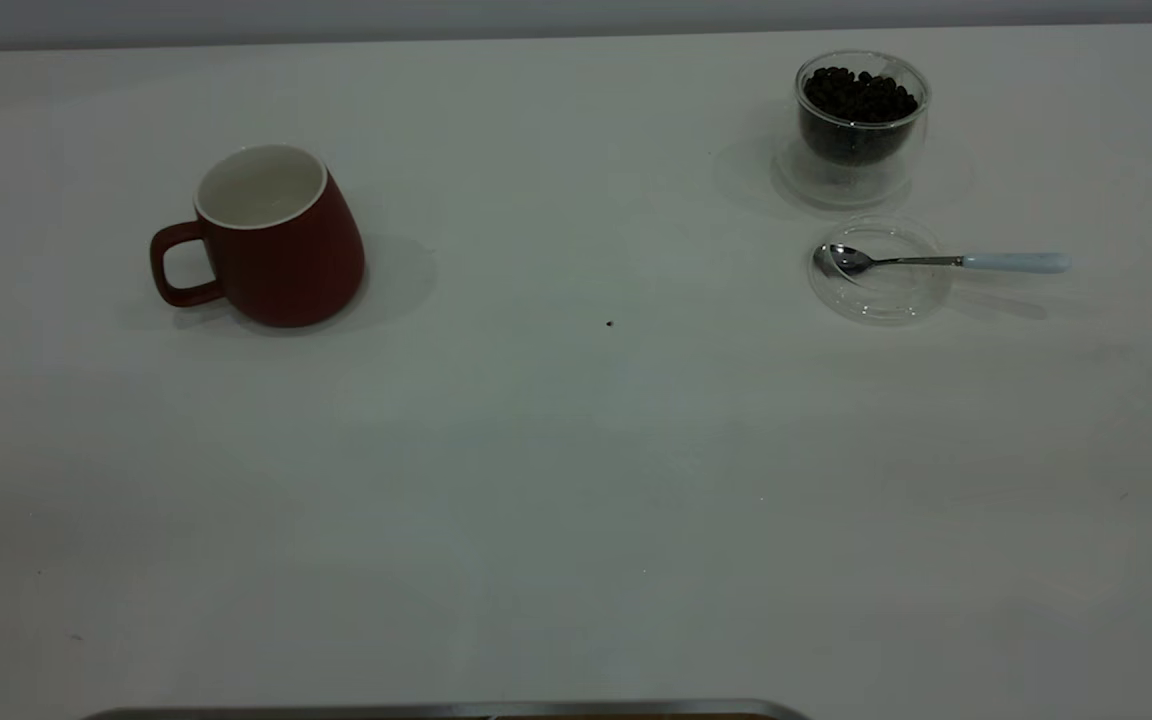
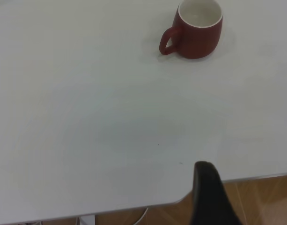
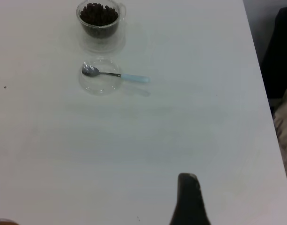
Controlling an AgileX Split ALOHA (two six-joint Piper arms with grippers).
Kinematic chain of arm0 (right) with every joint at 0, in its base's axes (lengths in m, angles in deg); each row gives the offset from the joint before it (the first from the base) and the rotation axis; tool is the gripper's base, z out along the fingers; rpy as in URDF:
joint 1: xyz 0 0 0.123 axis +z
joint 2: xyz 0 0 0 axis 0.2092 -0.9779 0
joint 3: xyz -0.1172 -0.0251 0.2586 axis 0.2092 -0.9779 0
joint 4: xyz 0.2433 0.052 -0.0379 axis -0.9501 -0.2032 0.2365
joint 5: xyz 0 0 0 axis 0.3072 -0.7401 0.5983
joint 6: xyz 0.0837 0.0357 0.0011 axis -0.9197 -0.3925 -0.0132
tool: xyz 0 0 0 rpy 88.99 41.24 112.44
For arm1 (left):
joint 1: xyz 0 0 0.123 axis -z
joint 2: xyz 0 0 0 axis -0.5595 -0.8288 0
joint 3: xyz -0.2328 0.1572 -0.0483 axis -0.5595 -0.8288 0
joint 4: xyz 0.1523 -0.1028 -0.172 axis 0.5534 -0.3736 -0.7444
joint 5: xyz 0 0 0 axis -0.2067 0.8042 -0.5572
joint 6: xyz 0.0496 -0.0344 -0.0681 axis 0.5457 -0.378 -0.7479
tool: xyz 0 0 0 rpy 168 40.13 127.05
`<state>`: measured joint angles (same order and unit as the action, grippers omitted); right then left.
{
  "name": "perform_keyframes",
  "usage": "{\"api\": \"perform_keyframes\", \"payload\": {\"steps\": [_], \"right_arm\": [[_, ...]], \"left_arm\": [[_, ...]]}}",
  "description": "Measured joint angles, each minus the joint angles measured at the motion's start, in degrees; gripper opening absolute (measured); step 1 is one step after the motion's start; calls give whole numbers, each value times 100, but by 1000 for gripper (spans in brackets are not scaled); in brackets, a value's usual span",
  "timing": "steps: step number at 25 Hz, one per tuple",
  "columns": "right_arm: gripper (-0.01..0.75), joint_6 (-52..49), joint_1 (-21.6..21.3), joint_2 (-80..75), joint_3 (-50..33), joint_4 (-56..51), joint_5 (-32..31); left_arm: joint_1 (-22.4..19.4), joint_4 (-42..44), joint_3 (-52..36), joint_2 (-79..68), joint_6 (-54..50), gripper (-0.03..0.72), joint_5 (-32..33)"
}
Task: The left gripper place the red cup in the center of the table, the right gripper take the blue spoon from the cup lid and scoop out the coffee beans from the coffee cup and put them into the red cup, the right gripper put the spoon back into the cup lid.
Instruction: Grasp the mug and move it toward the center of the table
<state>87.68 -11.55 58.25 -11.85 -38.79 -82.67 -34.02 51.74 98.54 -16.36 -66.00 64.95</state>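
Red cup stands upright on the left part of the bench, well apart from the centre where it has to go. Its handle juts toward the left edge in the exterior view, mouth up and empty. In the left wrist view the same cup sits far ahead of the left gripper, of which only one dark finger shows near the bench edge — its jaws are open. The left arm is plainly the nearer one; judging from this, its coming move is a long reach forward to the cup, then a carry toward the middle.

On the right side the coffee cup, full of coffee beans, stands farther back, and the clear cup lid lies just in front of it. The blue spoon rests with its bowl in the lid — long axis running left to right, pale handle pointing outward to the right past the lid's rim. The right gripper hangs well back from the spoon; its jaws are open too.
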Motion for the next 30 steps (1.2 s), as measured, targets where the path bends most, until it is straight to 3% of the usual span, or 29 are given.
{"api": "perform_keyframes", "payload": {"steps": [13,19,24,30], "right_arm": [[586,0,0,0,0,0,0],[586,0,0,0,0,0,0],[586,0,0,0,0,0,0],[586,0,0,0,0,0,0]], "left_arm": [[0,0,0,0,-5,471,-26],[0,200,556,-156,0,471,-532],[0,536,1334,-1556,84,482,-697],[0,569,1619,-3729,594,611,-1452]]}}
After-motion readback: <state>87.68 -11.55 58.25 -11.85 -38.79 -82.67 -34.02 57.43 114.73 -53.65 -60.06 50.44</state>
